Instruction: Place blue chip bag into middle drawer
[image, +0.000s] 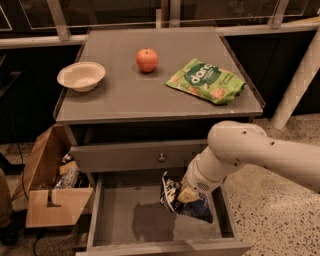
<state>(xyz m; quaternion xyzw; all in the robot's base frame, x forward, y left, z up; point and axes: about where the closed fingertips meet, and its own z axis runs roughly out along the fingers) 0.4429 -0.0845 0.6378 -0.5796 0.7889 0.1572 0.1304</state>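
Placing step, near its end. Crinkly dark navy-blue chip bag hangs inside the wide, shallow grey middle drawer, right of centre, low over its floor; contact unclear. Gripper sits at the bag's top, fingers clenched on it. Next, by my judgement: lower slightly, release, withdraw upward.

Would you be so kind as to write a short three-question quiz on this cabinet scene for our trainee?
1. True or false: the red apple lies inside the pale round bowl.
2. The gripper, holding the crinkly dark navy-blue chip bag, is at: A the bowl; B the open wide grey drawer; C the apple.
3. What else lies on the grey cabinet top besides apple and bowl?
Key: 1 false; 2 B; 3 the flat green snack bag.
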